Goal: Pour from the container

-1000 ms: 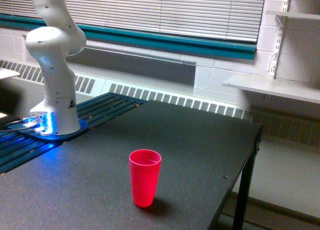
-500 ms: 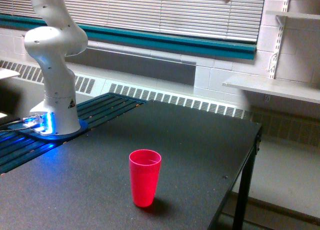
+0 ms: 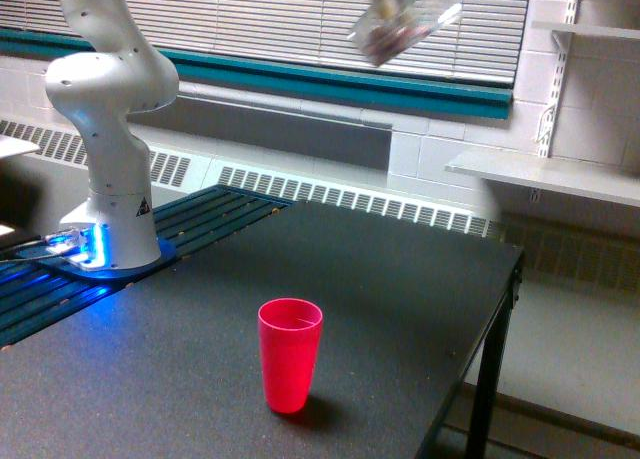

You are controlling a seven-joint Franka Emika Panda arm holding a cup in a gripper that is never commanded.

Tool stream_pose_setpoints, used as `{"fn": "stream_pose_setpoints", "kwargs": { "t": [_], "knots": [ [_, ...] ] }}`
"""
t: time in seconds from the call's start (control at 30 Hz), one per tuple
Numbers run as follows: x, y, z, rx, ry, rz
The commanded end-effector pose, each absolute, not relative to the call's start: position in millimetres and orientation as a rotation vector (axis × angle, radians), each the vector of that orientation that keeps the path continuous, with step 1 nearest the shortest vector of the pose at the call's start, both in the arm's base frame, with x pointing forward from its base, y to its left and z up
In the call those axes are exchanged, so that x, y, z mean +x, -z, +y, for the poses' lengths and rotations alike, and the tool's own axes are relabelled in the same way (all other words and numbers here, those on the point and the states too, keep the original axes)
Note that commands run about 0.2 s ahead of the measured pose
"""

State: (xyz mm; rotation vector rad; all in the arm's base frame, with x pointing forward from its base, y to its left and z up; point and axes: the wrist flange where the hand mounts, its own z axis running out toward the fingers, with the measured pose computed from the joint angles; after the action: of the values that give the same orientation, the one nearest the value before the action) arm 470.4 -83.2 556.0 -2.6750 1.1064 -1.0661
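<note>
- While the black table [image 3: 380, 279] fills the lower part of the exterior view, everything else is placed here relative to the red cup [image 3: 290, 354] that stands upright on it, towards the table's near edge.
- The window blinds [image 3: 300, 24] run across the wall far behind and above the red cup, with a teal sill strip beneath them.
- The white robot arm [image 3: 105, 129] has its base on the table well to the exterior view's left of the red cup and farther back; a blue light glows at the foot of the base.
- A white wall shelf [image 3: 545, 174] hangs well to the exterior view's right of the red cup, beyond the table's edge.
- The container [image 3: 400, 24] is high in the air, well above the red cup and towards the exterior view's right of it, at the top of the frame; it is tilted, clear and blurred, with pinkish bits showing through.
- The gripper is cut off by the top edge, so I cannot tell how its jaws stand.
</note>
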Motion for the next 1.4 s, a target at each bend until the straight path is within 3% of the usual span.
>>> {"fn": "stream_pose_setpoints", "kwargs": {
  "t": [0.03,0.6,0.9,1.4],
  "knots": [
    [446.6,-541.8,-118.3,-2.659,1.099,1.233],
    [370.2,-444.9,-204.9,-2.623,1.091,1.480],
    [336.6,-383.2,-190.2,-2.692,0.961,1.516],
    [404.6,-412.5,-138.8,-2.829,0.850,1.451]
  ]
}}
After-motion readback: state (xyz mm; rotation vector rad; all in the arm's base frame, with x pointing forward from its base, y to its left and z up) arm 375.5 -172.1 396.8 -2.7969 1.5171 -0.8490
